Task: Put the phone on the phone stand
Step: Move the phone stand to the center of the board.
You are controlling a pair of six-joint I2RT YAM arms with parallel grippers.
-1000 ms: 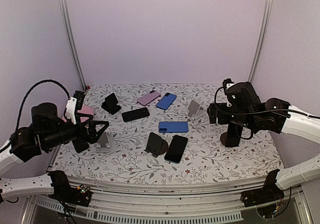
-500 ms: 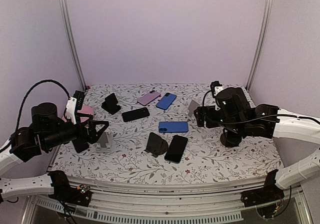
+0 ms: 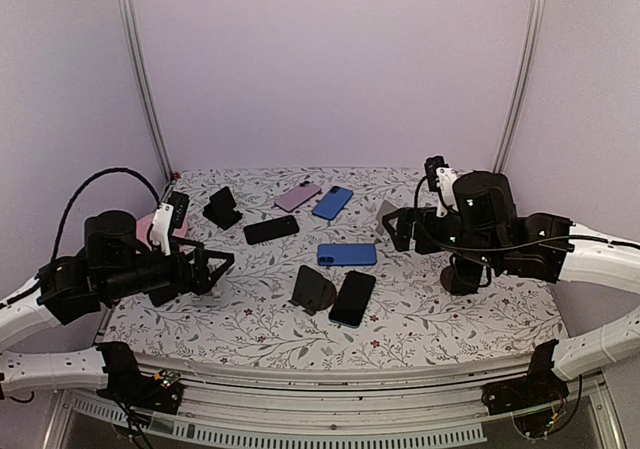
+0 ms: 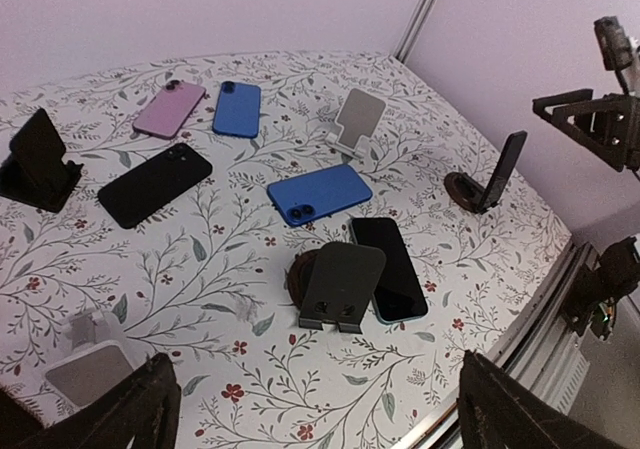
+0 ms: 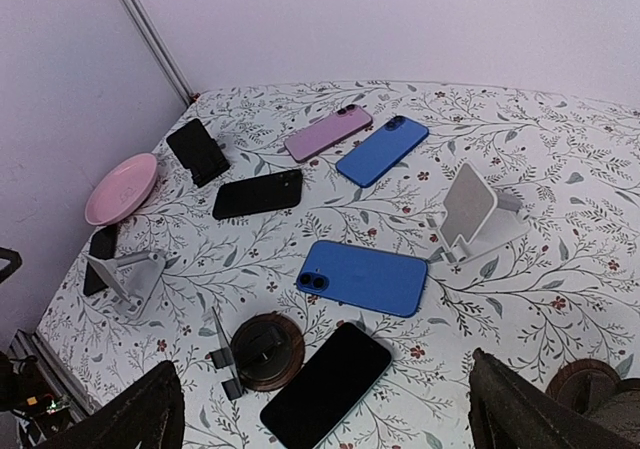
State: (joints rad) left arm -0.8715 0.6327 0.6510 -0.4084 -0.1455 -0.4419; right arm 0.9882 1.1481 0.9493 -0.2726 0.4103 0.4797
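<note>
A dark phone [image 4: 499, 169] stands upright on a round brown stand [image 4: 465, 190] at the right; both also show in the top view [image 3: 462, 267]. My right gripper [image 3: 398, 231] is open and empty, raised left of that stand, over the white stand [image 3: 390, 215]. My left gripper [image 3: 212, 266] is open and empty above the table's left side. A black phone [image 3: 352, 298] lies screen up beside a dark stand [image 3: 312, 289]. In the right wrist view my gripper [image 5: 320, 419] hangs over this black phone [image 5: 325, 386]. In the left wrist view my gripper [image 4: 320, 409] faces the dark stand [image 4: 340, 284].
A blue phone [image 3: 347, 254] lies mid-table. A black phone [image 3: 271, 229], a lilac phone [image 3: 297, 196] and another blue phone [image 3: 332, 202] lie further back. A black stand [image 3: 221, 208] and pink bowl [image 3: 168, 223] are at back left. A grey stand [image 4: 88, 364] is near left.
My right gripper has drawn away from the round stand to the left, leaving the dark phone standing on it. My left arm has moved right and forward.
</note>
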